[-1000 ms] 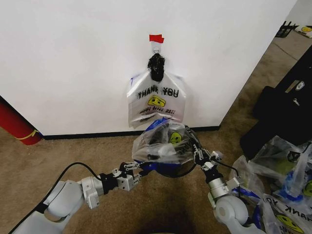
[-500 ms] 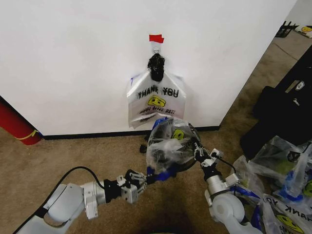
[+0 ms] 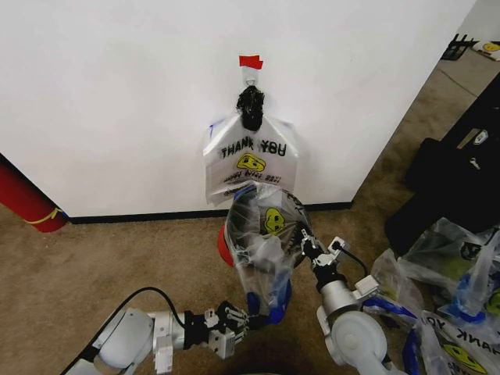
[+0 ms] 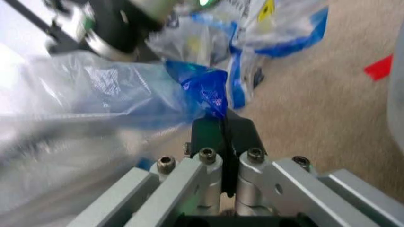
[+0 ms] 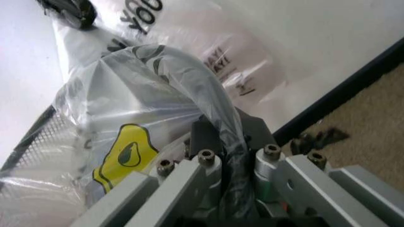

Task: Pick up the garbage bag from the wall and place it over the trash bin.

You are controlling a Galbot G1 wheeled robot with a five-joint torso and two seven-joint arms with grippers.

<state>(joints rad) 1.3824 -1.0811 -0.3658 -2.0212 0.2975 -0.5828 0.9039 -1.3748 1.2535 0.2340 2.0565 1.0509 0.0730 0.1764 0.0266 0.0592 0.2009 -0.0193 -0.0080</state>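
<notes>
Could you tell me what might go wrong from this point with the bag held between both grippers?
The left gripper pinches only the tip of a blue handle of the garbage bag, so it might slip free. The right gripper clamps thin film, which may tear. The bag hides the trash bin, so its mouth may miss the rim.

Brown carpet floor (image 3: 117, 258). On it, far left against the wall (image 3: 117, 101), a large red cylinder (image 3: 27, 199); at right, a heap of printed plastic bags (image 3: 449, 305) beside dark cases (image 3: 449, 180).
</notes>
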